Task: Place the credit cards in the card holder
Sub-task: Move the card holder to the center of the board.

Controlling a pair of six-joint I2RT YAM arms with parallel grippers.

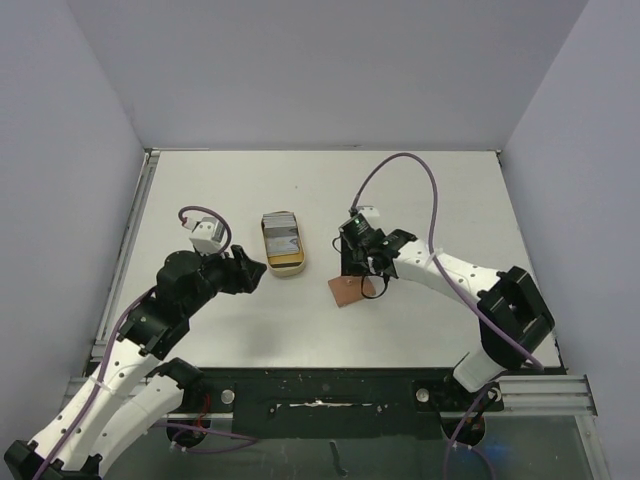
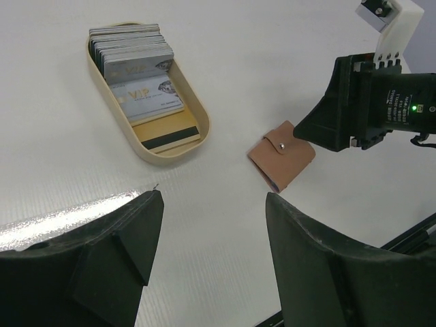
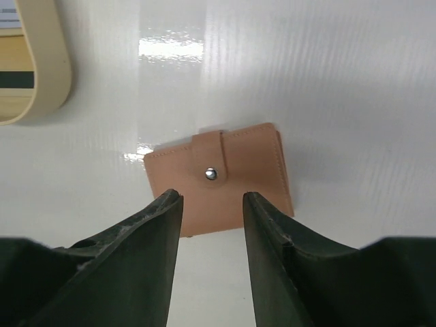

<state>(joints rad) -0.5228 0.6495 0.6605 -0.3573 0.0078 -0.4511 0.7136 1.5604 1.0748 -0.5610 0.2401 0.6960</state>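
The brown card holder (image 3: pixel 218 180) lies closed on the white table, snap tab fastened; it also shows in the top view (image 1: pixel 347 291) and the left wrist view (image 2: pixel 281 155). My right gripper (image 3: pixel 211 197) is open and hovers just above it, fingers over its near part, holding nothing. Several grey, silver and dark credit cards (image 2: pixel 136 65) stand and lie in a tan oval tray (image 2: pixel 197 129), also in the top view (image 1: pixel 281 240). My left gripper (image 2: pixel 212 197) is open and empty, near the tray and to the card holder's left.
The tan tray (image 1: pixel 284 267) sits mid-table, left of the card holder. The right arm's purple cable (image 1: pixel 420 170) loops above the table. A metal rail (image 1: pixel 130 240) runs along the table's left edge. The dark base rail (image 1: pixel 320 400) lies at the near edge.
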